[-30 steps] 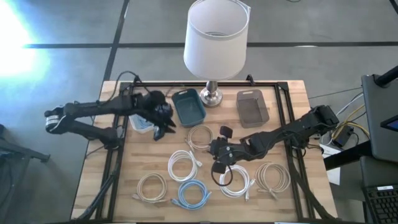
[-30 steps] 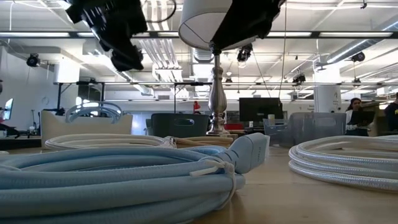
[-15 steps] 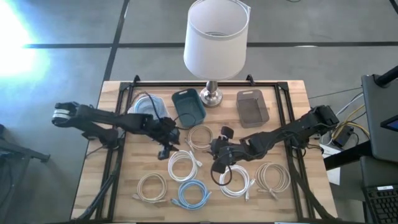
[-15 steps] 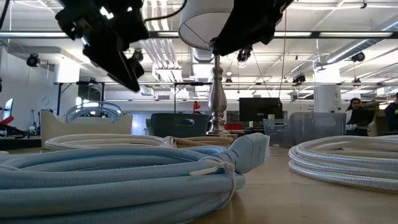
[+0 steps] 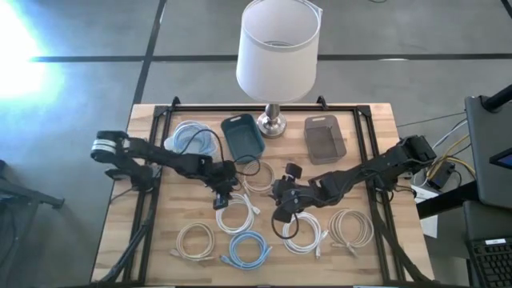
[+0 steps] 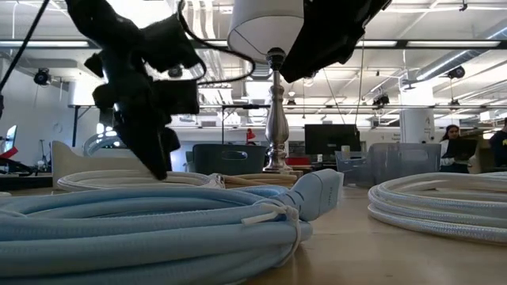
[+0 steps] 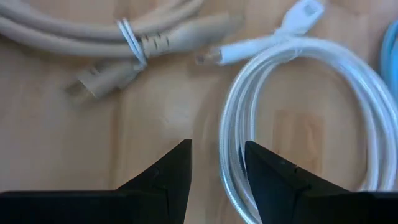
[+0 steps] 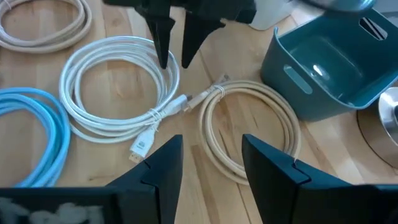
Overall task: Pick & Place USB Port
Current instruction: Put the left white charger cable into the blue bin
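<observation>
Several coiled USB cables lie flat on the wooden table. My left gripper (image 5: pixel 222 200) (image 6: pixel 161 170) is open and low over the far-left rim of a white coil (image 5: pixel 238 213) (image 8: pixel 118 93). In the left wrist view its fingers stand on either side of a strand of that coil (image 7: pixel 231 143); whether they touch it, I cannot tell. A beige coil (image 5: pixel 258 176) (image 8: pixel 249 130) lies just beyond. My right gripper (image 5: pixel 282 214) (image 8: pixel 211 155) hovers open and empty to the right of the white coil.
A lamp (image 5: pixel 276 56) stands at the far edge between a teal bin (image 5: pixel 244 136) and a grey bin (image 5: pixel 324 138). A clear bin (image 5: pixel 190 138) holds a cable. A blue coil (image 5: pixel 250 248), cream coils (image 5: pixel 194 238) (image 5: pixel 352 228) and another white coil (image 5: pixel 306 236) fill the near half.
My left gripper has swung from beside the clear bin toward the table's right and near edge and come down to the white coil's rim. The clear bin with its cable now shows uncovered. The right arm has kept still.
</observation>
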Tool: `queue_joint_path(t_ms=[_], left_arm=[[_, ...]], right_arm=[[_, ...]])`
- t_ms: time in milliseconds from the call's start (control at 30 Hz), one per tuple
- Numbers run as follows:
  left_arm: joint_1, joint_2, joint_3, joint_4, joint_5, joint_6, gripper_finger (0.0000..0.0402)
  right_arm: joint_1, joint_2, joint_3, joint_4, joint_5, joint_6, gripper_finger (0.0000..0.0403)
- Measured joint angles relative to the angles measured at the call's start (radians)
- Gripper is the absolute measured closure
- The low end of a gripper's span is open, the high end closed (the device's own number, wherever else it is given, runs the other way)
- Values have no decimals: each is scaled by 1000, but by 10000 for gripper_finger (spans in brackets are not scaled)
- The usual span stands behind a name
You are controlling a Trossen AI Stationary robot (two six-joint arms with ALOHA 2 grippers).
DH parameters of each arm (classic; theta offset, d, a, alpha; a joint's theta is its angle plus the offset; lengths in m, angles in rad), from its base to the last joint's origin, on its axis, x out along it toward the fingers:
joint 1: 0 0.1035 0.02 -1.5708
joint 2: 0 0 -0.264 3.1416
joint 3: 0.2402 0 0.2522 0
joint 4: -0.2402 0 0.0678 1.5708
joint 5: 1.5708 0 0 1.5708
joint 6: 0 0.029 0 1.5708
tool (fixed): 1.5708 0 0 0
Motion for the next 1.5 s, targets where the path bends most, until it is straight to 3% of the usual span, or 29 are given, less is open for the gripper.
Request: queue_joint_path(t_ms=[367,667,967,1267,1400,1500], left_arm=[[-2,64,0,60,64,-29,266],[-3,58,19,67,43,-11,382],[-3,-6,108,-35,-33,12,367],[-6,-166,198,-159,-268,168,375],[-5,-228,229,-160,-377,319,372],[-5,-258,253,-152,-520,482,379]], right_arm=[[-14,0,-6,2,0,0,241],[-16,0,-6,9,0,-1,247],[-16,0,-6,25,1,-2,251],[-17,0,-6,27,1,1,247],[-17,0,-12,31,1,1,253],[-17,0,-21,53,1,2,258]])
